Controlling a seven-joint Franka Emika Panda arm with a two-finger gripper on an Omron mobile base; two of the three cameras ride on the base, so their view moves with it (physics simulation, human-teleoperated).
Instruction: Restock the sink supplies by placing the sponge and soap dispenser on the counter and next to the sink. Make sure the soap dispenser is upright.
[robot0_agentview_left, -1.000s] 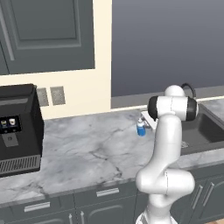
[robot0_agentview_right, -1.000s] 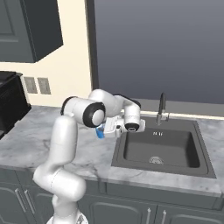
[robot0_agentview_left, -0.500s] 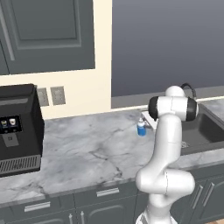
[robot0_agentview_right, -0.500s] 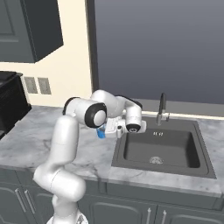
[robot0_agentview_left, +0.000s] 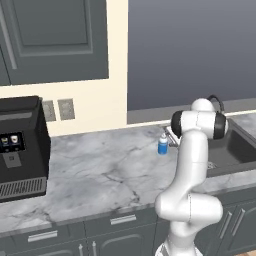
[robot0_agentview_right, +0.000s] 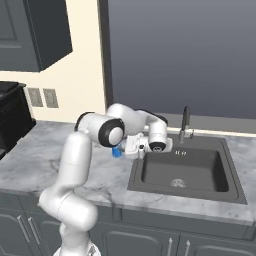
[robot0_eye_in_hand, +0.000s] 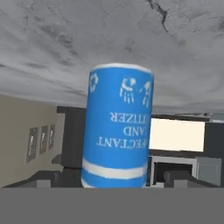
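I see the soap dispenser (robot0_agentview_left: 163, 144) standing upright on the counter (robot0_agentview_left: 100, 175), long axis vertical, white pump top up, just left of the sink (robot0_agentview_left: 235, 150) rim. In the hand view its blue body (robot0_eye_in_hand: 117, 127) reads upside down, the tips (robot0_eye_in_hand: 177, 177) dark on both sides of it. The gripper (robot0_agentview_right: 134, 148) looks spread around it; whether the tips touch it I cannot tell. Bare marble runs left toward the coffee machine (robot0_agentview_left: 22, 145).

Base views look forward-down from behind arm, sharing counter (robot0_agentview_left: 100, 175) and sink (robot0_agentview_right: 185, 172); hand view inverted, close on soap dispenser (robot0_eye_in_hand: 117, 127)
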